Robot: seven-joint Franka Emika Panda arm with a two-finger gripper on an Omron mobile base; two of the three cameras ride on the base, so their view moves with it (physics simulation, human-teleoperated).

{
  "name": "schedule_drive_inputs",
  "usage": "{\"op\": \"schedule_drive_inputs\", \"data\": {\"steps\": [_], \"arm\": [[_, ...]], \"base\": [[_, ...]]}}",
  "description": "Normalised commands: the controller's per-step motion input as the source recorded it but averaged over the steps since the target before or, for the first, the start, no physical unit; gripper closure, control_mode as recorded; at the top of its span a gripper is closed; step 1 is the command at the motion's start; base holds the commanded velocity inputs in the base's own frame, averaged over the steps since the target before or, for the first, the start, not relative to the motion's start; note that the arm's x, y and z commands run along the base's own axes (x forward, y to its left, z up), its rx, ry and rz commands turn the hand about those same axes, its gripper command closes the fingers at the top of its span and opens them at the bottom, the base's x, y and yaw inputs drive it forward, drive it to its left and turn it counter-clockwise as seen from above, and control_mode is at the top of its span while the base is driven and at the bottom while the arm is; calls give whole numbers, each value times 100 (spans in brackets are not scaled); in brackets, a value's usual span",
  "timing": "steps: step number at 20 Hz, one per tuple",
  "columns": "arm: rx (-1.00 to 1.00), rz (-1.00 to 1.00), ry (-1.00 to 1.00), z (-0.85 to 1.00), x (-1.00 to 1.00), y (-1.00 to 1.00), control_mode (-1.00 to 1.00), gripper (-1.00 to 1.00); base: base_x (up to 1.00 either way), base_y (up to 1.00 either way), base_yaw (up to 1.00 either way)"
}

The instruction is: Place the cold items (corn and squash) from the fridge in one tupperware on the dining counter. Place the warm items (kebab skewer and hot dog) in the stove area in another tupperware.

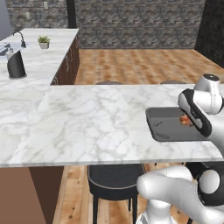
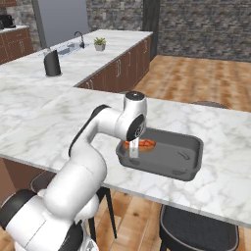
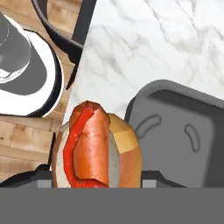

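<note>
My gripper point(image 3: 96, 179) is shut on the hot dog point(image 3: 94, 144), a red-orange sausage in a tan bun with a red stripe. In the right base view the hot dog point(image 2: 141, 144) hangs at the near left rim of a dark grey tupperware point(image 2: 181, 154). That tupperware point(image 1: 168, 127) stands on the marbled dining counter point(image 1: 96, 122) close to its front edge. From the left base view my own hand covers most of the hot dog point(image 1: 185, 120). The tupperware point(image 3: 183, 140) looks empty inside. Corn, squash, kebab skewer, fridge and stove are out of view.
Dark stools point(image 1: 113, 181) point(image 2: 196, 230) stand under the counter's front edge. A second marbled counter at the back left carries a black rounded appliance point(image 1: 16, 64), a small potted plant point(image 1: 43, 42) and a sink faucet point(image 2: 78, 39). Wooden floor lies beyond.
</note>
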Motion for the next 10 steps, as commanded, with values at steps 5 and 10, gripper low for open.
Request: {"op": "schedule_drive_inputs", "data": {"steps": [5, 10], "arm": [[-3, 5, 9, -52, 80, -19, -100, 100], [-4, 0, 9, -52, 69, -1, -100, 100]], "base": [[0, 0, 0], [0, 0, 0]]}}
